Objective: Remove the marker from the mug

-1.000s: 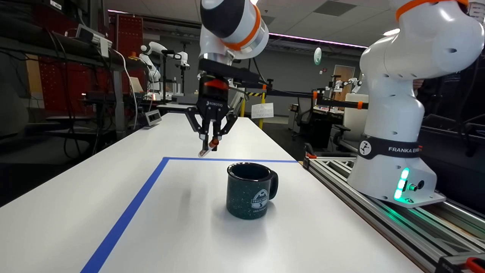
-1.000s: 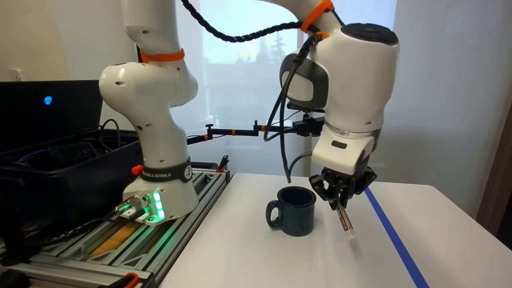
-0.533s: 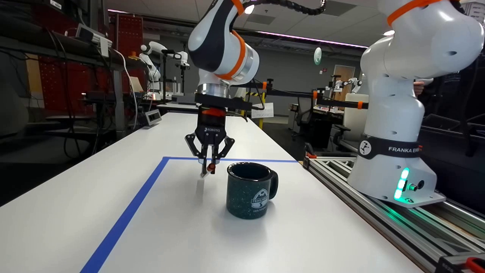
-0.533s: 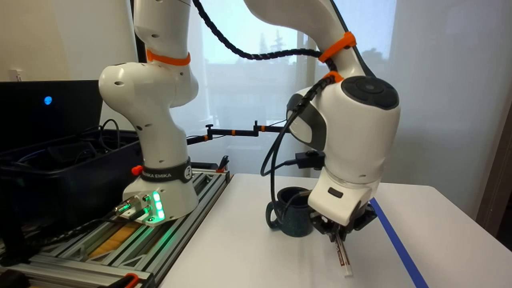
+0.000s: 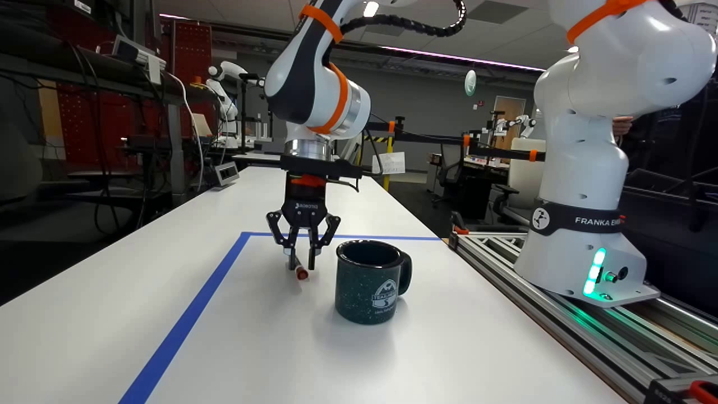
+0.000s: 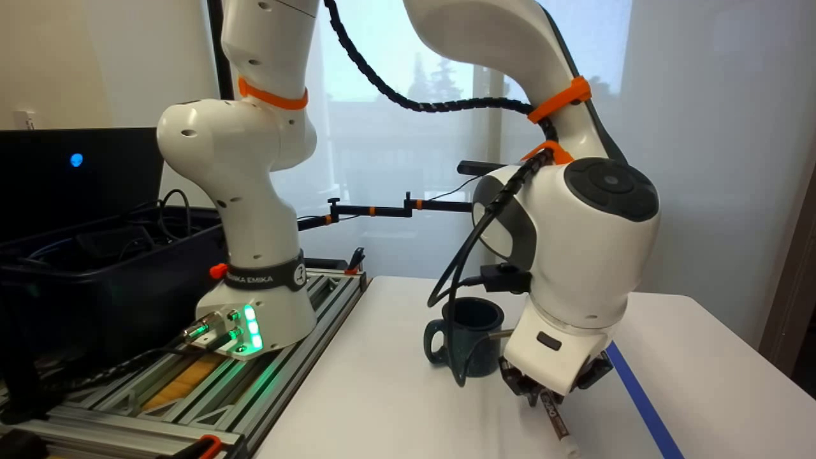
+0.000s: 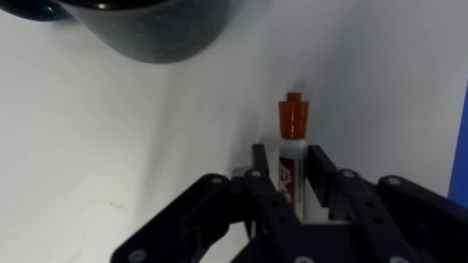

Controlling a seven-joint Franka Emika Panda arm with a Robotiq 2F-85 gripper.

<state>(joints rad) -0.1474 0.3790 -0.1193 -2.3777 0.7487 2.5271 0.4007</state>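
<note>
Low over a white, blue-taped table, grey wall beyond, the gripper stands parted.

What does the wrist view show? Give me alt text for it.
A marker between the open jaws of the gripper, red-orange end toward the top. The mug, cut off at upper left, stands apart; a blue strip edges the right.

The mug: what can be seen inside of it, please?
In both exterior views, only the dark inner wall of the mug shows through the opening; nothing pokes out. Its bottom is hidden behind the near wall. The marker is outside.
</note>
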